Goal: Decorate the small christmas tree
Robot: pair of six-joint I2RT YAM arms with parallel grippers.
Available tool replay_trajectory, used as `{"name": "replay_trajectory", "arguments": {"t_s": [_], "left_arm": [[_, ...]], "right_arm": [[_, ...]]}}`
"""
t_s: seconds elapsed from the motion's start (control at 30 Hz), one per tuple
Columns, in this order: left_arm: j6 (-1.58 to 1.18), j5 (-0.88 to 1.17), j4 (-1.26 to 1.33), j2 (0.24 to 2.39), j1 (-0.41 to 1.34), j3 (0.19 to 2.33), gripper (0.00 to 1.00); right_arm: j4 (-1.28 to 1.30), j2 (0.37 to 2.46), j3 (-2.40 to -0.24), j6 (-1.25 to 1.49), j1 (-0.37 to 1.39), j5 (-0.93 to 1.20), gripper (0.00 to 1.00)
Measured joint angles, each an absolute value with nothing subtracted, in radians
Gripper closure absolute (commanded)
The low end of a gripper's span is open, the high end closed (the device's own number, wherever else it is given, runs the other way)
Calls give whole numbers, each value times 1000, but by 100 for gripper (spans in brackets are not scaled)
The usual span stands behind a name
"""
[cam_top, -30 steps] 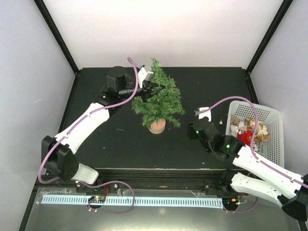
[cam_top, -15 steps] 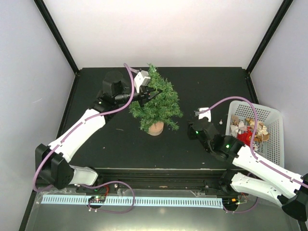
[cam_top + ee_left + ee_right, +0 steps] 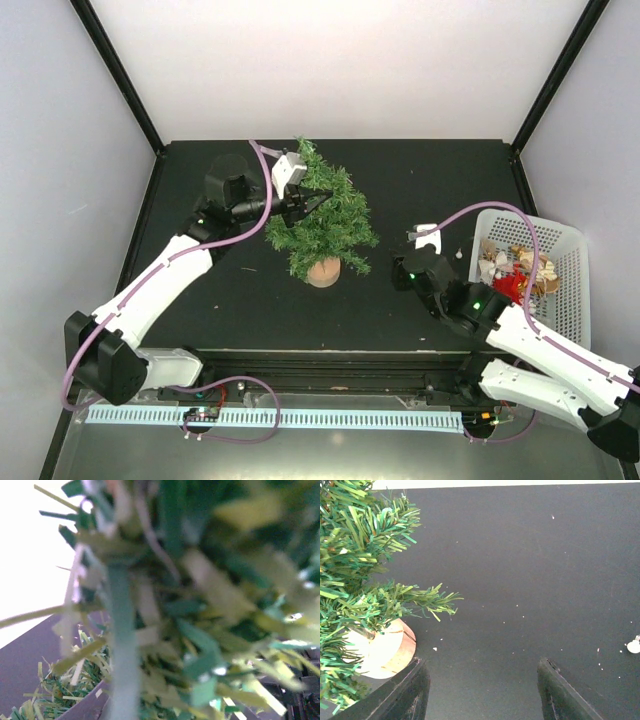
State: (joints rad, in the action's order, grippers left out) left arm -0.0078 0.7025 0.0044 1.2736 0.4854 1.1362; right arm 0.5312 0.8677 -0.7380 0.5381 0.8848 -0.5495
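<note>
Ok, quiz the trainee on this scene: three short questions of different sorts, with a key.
1. Multiple choice: which gripper reaches into the branches of the small christmas tree? A the left gripper; B the right gripper; C neither.
2. True or false: the white basket at the right side of the table holds nothing.
3. Fill in: the tree stands on a round base of light ____.

Key
1. A. The right gripper hangs open above the bare table, beside the tree.
2. False. A pile of decorations lies in it.
3. wood
</note>
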Motion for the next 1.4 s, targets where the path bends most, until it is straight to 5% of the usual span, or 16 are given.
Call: {"name": "replay_trajectory", "arguments": {"t_s": [0.13, 0.37, 0.4, 0.83, 1.1, 1.4], "left_arm": [[-7, 701, 5, 1267, 481, 1136, 60], [12, 681, -3, 1242, 471, 1136, 3], [21, 677, -4, 1237, 471, 1136, 1], [103, 639, -110, 1116, 432, 1031, 1], [173, 687, -292, 960, 96, 945, 1], [319, 843, -582, 940, -274, 935, 1]], "right_arm": [[535, 850, -738, 543, 885, -554, 40], [574, 844, -747, 558, 885, -569, 40], [577, 839, -748, 558, 885, -570, 40], [676, 812, -782, 633, 858, -666, 40], [766, 941, -849, 702, 476, -584, 41], [830, 1067, -852, 730, 333, -566, 42]]}}
